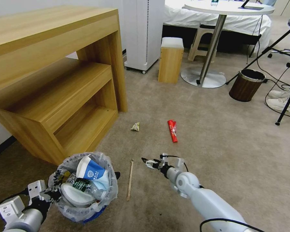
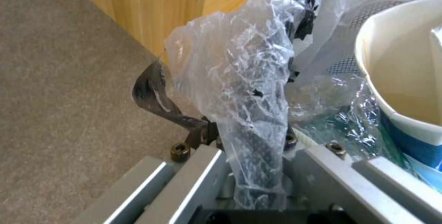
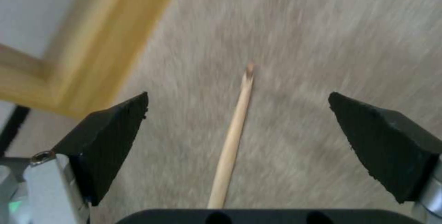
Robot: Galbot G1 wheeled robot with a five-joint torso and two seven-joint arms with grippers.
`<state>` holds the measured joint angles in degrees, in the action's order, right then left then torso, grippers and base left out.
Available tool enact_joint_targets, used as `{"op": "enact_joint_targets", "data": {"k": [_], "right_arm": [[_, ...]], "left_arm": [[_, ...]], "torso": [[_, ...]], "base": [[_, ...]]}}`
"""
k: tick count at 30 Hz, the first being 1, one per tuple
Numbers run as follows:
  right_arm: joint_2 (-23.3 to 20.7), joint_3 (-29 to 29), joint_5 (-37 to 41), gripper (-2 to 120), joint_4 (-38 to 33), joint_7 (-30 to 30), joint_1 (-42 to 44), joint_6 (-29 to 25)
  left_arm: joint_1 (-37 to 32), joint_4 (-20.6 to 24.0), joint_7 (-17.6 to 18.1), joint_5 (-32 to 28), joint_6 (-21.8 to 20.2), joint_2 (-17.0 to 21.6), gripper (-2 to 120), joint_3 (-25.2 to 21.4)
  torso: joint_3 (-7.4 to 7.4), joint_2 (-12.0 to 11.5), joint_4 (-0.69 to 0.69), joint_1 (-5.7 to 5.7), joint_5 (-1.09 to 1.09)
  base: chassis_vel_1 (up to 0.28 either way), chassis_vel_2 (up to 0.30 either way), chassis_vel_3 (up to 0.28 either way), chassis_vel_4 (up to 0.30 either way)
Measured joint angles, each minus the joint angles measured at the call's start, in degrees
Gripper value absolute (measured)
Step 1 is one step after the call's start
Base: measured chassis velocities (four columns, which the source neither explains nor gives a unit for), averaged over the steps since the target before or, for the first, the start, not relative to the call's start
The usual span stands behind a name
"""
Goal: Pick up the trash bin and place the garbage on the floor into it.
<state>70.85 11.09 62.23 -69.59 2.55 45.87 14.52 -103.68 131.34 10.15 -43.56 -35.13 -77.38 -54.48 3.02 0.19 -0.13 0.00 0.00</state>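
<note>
Bin (image 1: 82,188): lifted off the carpet (image 1: 216,145) beside the wooden shelf (image 1: 54,80), holding a cup (image 1: 90,170) and bottle.
Left gripper (image 1: 51,192): clamped on the bin's bagged rim.
Right gripper (image 1: 149,162): jaws wide apart, above the stick (image 3: 232,137).
Stick: flat on the carpet, between bin and right gripper.
Red packet (image 1: 172,130): farther out, on the carpet.

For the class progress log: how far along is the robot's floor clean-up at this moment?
Done: the trash bin, held by the left gripper, already holds a paper cup and bottle. In hand: the open right gripper lines up on the wooden stick. Left: the red packet and crumpled wrapper.
</note>
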Motion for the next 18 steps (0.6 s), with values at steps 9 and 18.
{"op": "enact_joint_targets", "data": {"k": [9,18], "right_arm": [[4.00,1.14,-1.38,100,2.77,-4.69,-1.28,4.05],[11.57,4.49,-7.84,97,12.80,-6.96,-3.36,4.22]], "left_arm": [[-0.90,0.38,-0.14,0.26,0.14,-0.39,1,-0.29],[-1.95,1.40,-0.23,0.55,0.71,-1.41,1,-0.84]], "torso": [[0.00,0.00,0.01,0.00,-0.01],[0.00,0.00,0.00,0.00,0.00]], "base": [[0.000,0.000,0.000,0.000],[0.000,0.000,0.000,0.000]]}}
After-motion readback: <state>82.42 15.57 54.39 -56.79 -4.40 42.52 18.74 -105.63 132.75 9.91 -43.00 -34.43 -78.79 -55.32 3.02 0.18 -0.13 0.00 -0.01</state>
